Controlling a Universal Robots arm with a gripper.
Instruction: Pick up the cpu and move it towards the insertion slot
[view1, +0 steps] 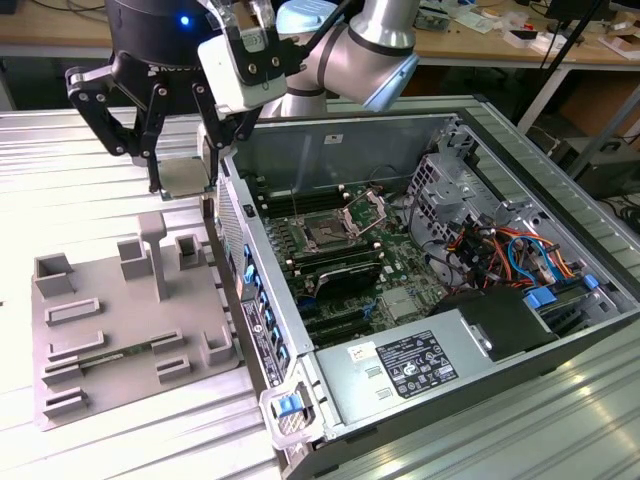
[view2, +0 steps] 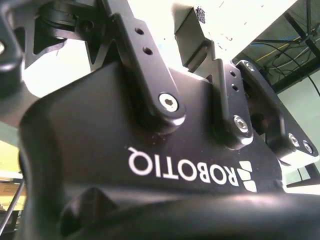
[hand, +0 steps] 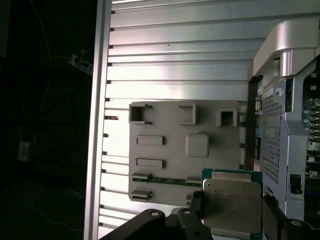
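In the exterior view my gripper (view1: 184, 180) hangs above the far end of the grey fixture, just outside the open computer case, and is shut on the cpu (view1: 185, 178). The cpu is a small flat silvery plate held level between the two black fingers (view1: 155, 150). In the first wrist view the cpu (hand: 231, 204) shows its metal top and green edge, clamped from both sides. The insertion slot (view1: 328, 233) is a dark square socket on the green board inside the case, with its shiny hinged frame (view1: 366, 208) standing up. It lies toward the exterior view's right of the gripper.
The grey plastic fixture (view1: 120, 320) with raised blocks lies on the ribbed metal table (view1: 60, 150). The case wall (view1: 240, 270) stands between the gripper and the board. Inside the case are a power supply (view1: 410, 365), a drive cage (view1: 450, 190) and coloured cables (view1: 510, 250).
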